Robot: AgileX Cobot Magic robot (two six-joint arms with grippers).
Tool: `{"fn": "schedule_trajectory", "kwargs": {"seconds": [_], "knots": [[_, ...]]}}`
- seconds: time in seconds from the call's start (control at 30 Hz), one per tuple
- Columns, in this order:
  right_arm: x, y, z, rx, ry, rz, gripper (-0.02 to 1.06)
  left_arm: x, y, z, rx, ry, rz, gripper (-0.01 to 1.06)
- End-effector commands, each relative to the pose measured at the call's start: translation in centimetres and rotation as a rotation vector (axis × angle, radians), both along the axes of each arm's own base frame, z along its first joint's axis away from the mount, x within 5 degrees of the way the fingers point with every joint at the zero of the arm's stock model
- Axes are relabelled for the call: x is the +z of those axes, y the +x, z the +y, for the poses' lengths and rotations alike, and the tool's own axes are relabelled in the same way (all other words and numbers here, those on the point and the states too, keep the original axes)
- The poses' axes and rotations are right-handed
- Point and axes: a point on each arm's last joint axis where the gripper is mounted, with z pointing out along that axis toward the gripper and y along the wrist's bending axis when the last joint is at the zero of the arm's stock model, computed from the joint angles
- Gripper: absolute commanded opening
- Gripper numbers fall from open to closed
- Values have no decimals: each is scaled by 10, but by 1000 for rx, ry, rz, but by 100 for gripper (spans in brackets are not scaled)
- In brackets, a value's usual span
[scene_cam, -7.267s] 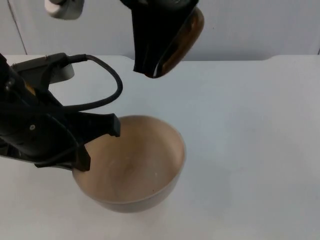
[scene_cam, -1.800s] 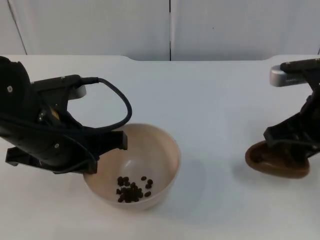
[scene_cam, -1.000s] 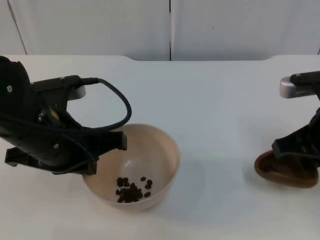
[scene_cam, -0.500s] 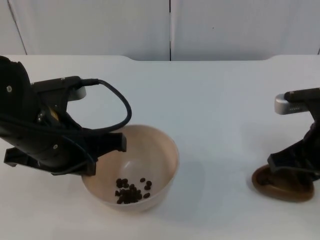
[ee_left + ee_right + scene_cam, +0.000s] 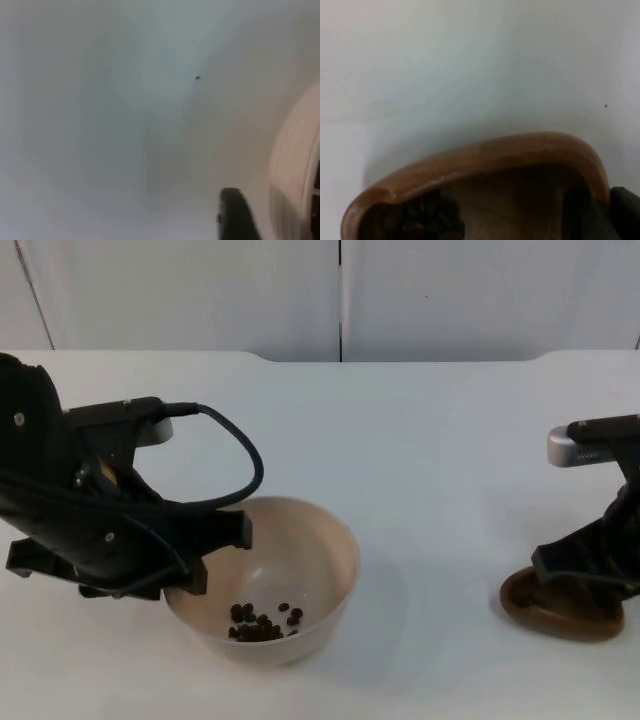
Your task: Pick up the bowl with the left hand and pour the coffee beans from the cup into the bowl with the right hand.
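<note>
White table [image 5: 430, 440] w/ beige bowl [image 5: 320, 540] at left, brown cup [image 5: 560, 615] at right, well apart.

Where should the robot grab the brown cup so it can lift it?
Probably by the rim. The brown wooden cup is wide, shallow and open on top, so one finger inside its wall and one outside, coming from above, suits it. The right end effector already sits that way on its rim; the coffee beans inside lie away from the finger.

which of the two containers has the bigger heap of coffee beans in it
The beige round bowl at the left gripper; its beans are mostly heaped together, while the brown wooden cup keeps a few.
</note>
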Motion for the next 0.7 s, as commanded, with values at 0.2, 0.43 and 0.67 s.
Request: {"fn": "schedule_trajectory", "kwargs": {"seconds": [0.2, 0.43, 0.67], "knots": [[-7, 0, 0, -9, 12, 8, 21, 0, 0, 1, 0, 3, 5, 63], [-6, 2, 1, -16, 37, -9, 67, -1, -1, 1, 0, 6, 22, 63], [-1, 5, 4, -11, 58, -37, 73, -2, -4, 2, -3, 15, 56, 63]]}}
